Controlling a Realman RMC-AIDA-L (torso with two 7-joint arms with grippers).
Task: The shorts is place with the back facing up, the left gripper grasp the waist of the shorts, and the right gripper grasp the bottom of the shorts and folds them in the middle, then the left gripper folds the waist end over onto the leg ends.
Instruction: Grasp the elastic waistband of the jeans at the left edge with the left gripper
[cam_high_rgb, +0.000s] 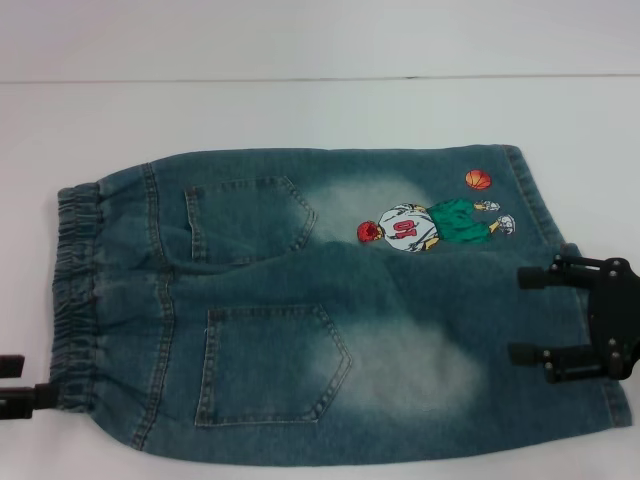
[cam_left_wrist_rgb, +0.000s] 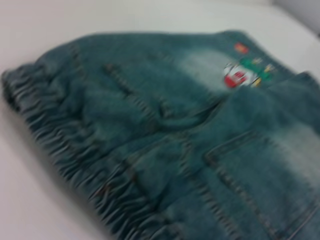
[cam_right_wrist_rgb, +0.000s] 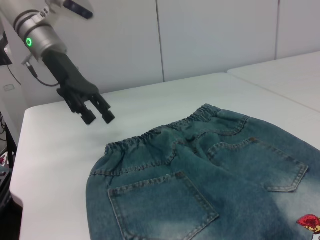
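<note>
The denim shorts (cam_high_rgb: 300, 300) lie flat on the white table, back up, with two back pockets showing. Their elastic waist (cam_high_rgb: 75, 290) is at the left and the leg ends (cam_high_rgb: 560, 250) at the right, near an embroidered basketball figure (cam_high_rgb: 430, 225). My left gripper (cam_high_rgb: 30, 382) is at the near end of the waist, just off the cloth. The right wrist view shows that left gripper (cam_right_wrist_rgb: 99, 118) open, above the table and apart from the waist (cam_right_wrist_rgb: 165, 130). My right gripper (cam_high_rgb: 517, 315) stands open over the near leg's hem, holding nothing. The left wrist view shows the waist (cam_left_wrist_rgb: 60, 130) close up.
The white table (cam_high_rgb: 300, 110) stretches beyond the shorts to a far edge with a second white table behind. In the right wrist view the second white table (cam_right_wrist_rgb: 280, 75) stands beside this one.
</note>
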